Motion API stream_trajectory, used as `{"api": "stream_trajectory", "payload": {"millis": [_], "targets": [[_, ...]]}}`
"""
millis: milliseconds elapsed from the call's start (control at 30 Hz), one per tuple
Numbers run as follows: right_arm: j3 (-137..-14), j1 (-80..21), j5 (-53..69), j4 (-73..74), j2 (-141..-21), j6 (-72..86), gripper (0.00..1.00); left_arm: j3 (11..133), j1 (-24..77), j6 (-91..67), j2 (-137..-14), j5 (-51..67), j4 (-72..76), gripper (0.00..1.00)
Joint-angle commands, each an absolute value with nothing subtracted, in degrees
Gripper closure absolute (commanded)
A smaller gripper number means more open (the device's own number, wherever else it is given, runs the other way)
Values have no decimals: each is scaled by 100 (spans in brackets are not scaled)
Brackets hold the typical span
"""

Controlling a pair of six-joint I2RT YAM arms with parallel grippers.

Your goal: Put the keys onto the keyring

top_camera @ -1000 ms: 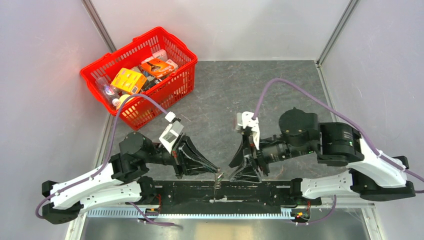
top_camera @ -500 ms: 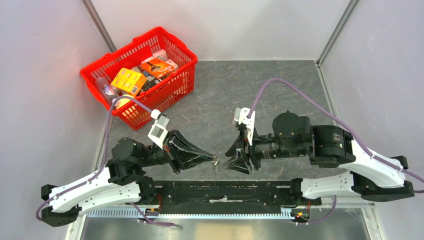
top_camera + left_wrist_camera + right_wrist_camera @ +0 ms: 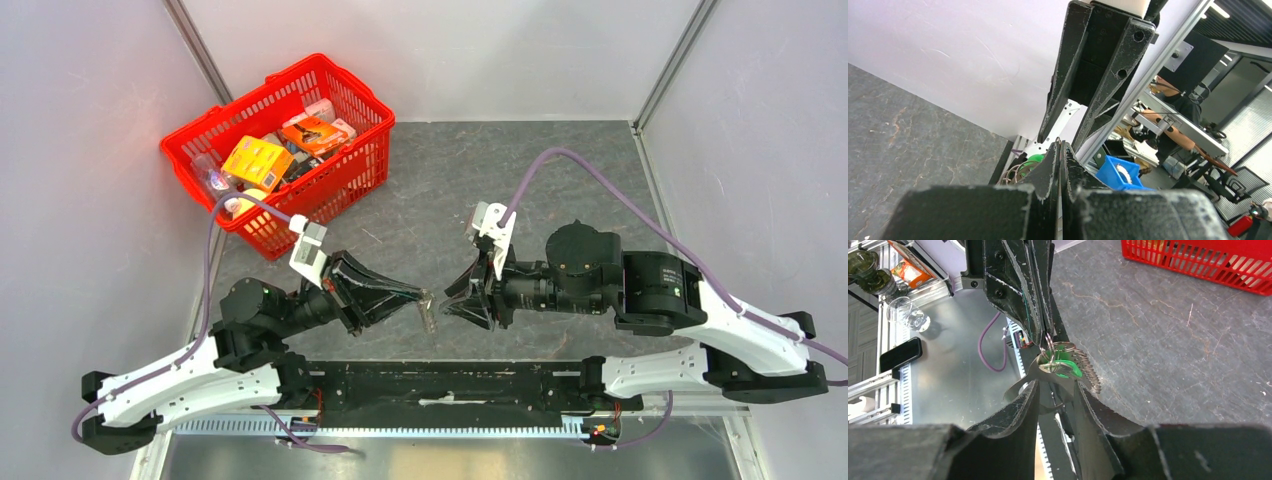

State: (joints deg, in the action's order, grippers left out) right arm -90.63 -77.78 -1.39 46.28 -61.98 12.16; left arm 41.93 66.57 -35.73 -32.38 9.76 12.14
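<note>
Right wrist view: left end effector (image 3: pixel 1046 339) enters from the top of the frame, fingers pressed together, pinching the thin silvery wire loop of the keys (image 3: pixel 1066 369). The green head hangs just below its tips. Keyring (image 3: pixel 1088 373), dark grey with a toothed rim, lies against the green head on its right. Right end effector (image 3: pixel 1057 387), at the bottom of the frame, has fingers apart, flanking the lower part of both pieces; contact cannot be told. Both pieces hang at frame centre above the grey worktop (image 3: pixel 1173 340). Red basket (image 3: pixel 1198 257) sits at upper right.
</note>
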Motion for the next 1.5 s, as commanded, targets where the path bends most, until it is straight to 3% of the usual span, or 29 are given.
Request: {"api": "stream_trajectory", "payload": {"millis": [0, 700, 867, 1067, 1467], "targets": [[-9035, -7775, -345, 4222, -6187, 1108, 63, 4201, 6653, -3762, -3148, 669, 1305, 98], [-9142, -7777, -380, 4117, -6462, 928, 76, 4148, 6653, -3832, -3098, 461, 1303, 98], [-9145, -7778, -376, 4121, -6474, 898, 82, 4142, 6660, -3848, -3086, 469, 1325, 98], [-9151, -7778, -386, 4143, -6508, 866, 100, 4131, 6653, -3893, -3098, 483, 1386, 98], [-8942, -7916, -308, 4078, -6489, 875, 100, 3976, 6654, -3885, -3158, 283, 1739, 98]]}}
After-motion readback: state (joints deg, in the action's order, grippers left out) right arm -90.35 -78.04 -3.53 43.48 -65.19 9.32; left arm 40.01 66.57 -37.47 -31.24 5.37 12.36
